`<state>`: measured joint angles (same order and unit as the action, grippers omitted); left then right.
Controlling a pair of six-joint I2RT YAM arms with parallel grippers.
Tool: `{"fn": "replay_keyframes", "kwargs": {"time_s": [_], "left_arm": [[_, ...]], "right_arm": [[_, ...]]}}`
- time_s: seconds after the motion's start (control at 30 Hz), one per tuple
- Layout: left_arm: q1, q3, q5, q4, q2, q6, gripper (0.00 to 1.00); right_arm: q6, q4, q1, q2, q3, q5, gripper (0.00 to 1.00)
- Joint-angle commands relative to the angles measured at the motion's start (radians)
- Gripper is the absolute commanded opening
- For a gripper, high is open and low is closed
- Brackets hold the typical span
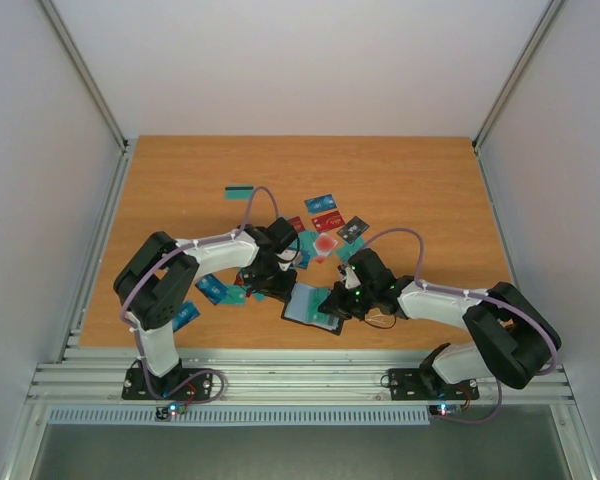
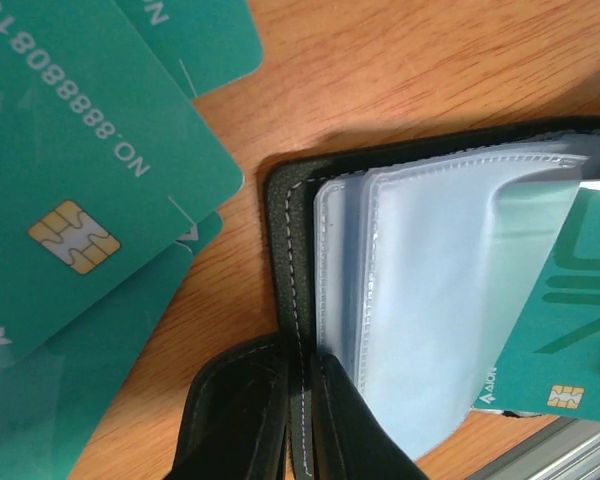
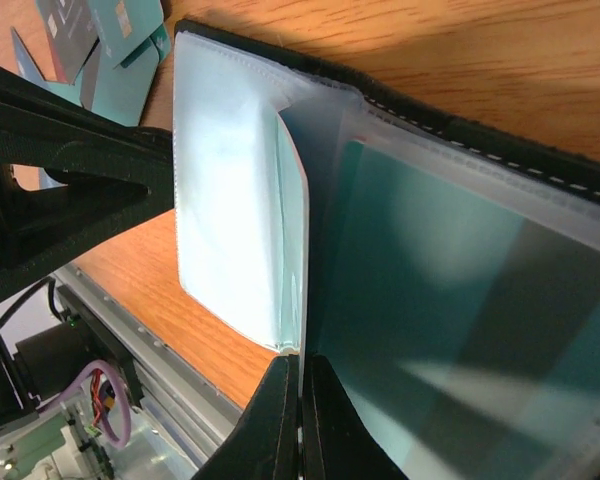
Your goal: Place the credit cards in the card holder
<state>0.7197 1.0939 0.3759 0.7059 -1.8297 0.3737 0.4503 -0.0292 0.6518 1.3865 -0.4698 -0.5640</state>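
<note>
The black card holder (image 1: 302, 306) lies open near the table's front edge, its clear pockets (image 2: 430, 300) fanned up. My left gripper (image 1: 283, 284) is shut on the holder's stitched black cover edge (image 2: 302, 400) at its left side. My right gripper (image 1: 333, 303) is shut on a teal credit card (image 2: 570, 320), seen edge-on between my fingers (image 3: 299, 330); the card sits partly inside a clear pocket. Teal also shows through the pocket on the right (image 3: 440, 300). Several loose credit cards (image 1: 327, 221) in teal, blue, red and dark grey lie behind the holder.
Teal cards (image 2: 80, 200) lie just left of the holder, close to my left fingers. More cards lie at the left front (image 1: 212, 290) and one teal card sits alone farther back (image 1: 239, 191). The metal rail (image 1: 300, 375) runs just in front of the holder.
</note>
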Motion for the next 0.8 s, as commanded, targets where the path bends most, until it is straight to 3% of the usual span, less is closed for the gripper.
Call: {"fn": "replay_keyframes", "kwargs": {"time_s": [0.0,0.5,0.77], "left_arm": [[0.012,-0.002,-0.036,0.046,-0.054,0.003,0.08],[0.013,0.015,-0.028,0.056,-0.075,0.006,0.08],[0.012,0.009,-0.016,0.061,-0.075,0.016,0.08]], "right_arm": [[-0.030,-0.048,-0.012,-0.013,-0.010,0.070,0.01],[-0.039,0.068,-0.011,0.073,-0.022,0.033,0.01],[0.032,0.198,-0.008,0.119,0.015,-0.009,0.01]]}}
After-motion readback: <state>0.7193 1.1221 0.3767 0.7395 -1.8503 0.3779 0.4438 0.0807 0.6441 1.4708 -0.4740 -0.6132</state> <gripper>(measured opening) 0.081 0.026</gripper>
